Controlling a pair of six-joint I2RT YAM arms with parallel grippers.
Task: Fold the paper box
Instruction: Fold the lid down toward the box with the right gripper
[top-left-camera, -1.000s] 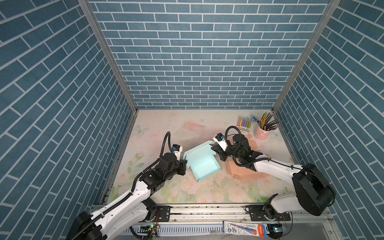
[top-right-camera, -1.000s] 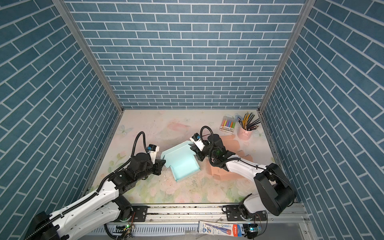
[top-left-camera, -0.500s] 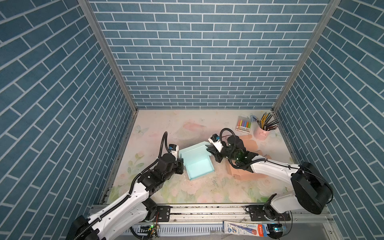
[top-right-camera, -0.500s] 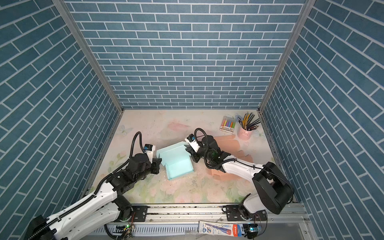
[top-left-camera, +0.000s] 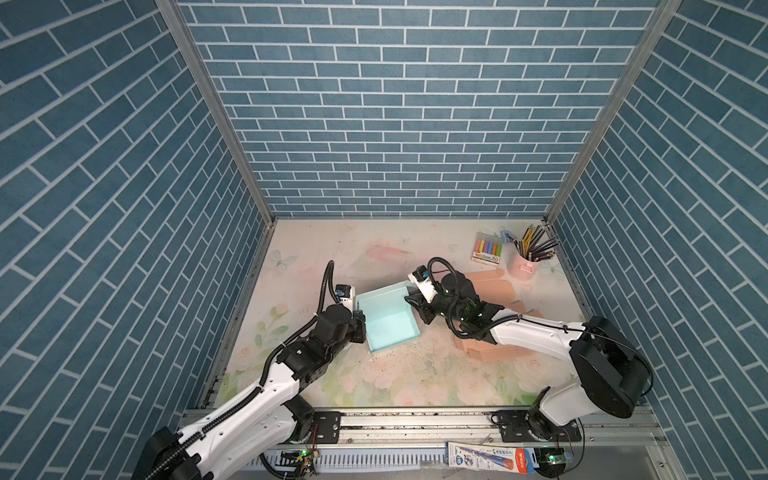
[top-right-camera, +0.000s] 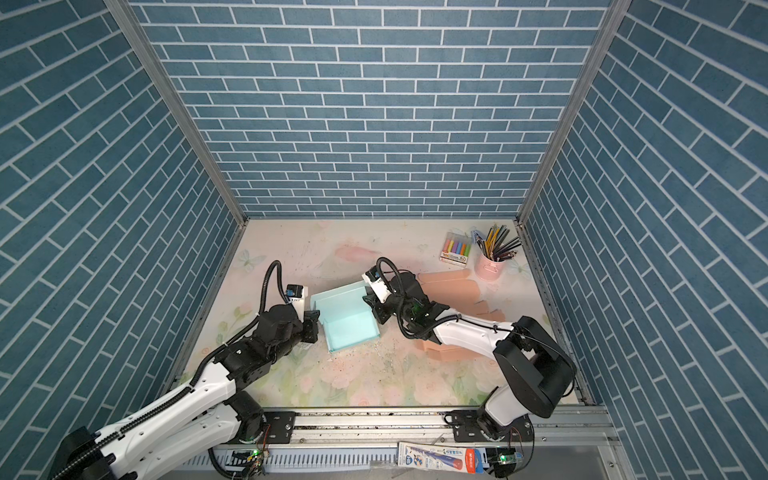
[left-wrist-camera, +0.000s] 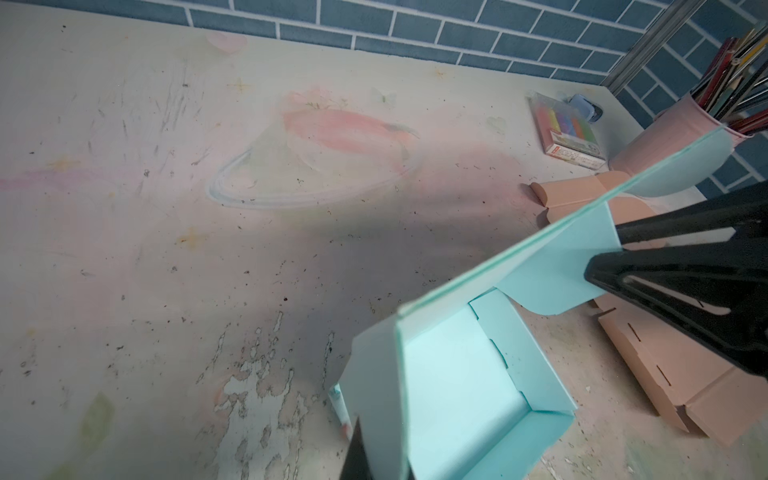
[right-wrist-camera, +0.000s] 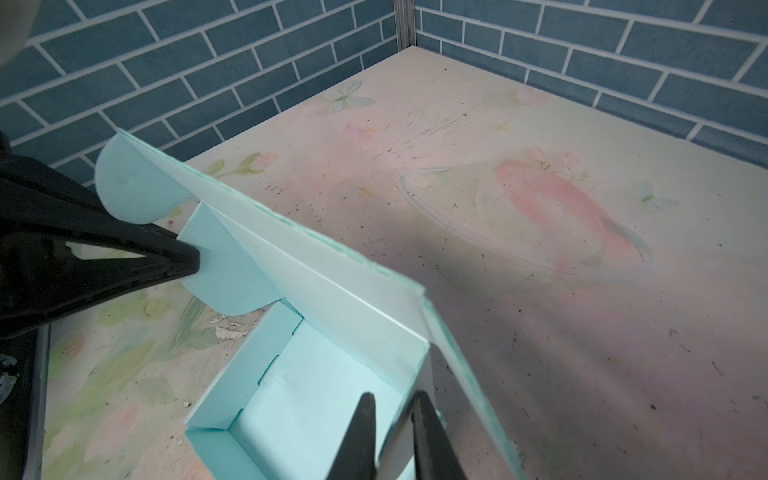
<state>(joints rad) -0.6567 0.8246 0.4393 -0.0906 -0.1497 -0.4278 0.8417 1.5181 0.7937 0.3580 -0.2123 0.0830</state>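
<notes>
Box (top-left-camera: 388, 324) edges between jaws, table (top-left-camera: 374, 249) beyond

We are seeing even, fairly bright light falling from above in both top views, which are looking sharp, though the brick walls (top-left-camera: 104, 187) are stretching toward the edges. In the wrist views a broad soft shadow is lying on the table (left-wrist-camera: 374, 232) just beyond the jaws, the jaws themselves are showing as soft black silhouettes, and the paper box (right-wrist-camera: 316, 415) is glowing pale beside them.
</notes>
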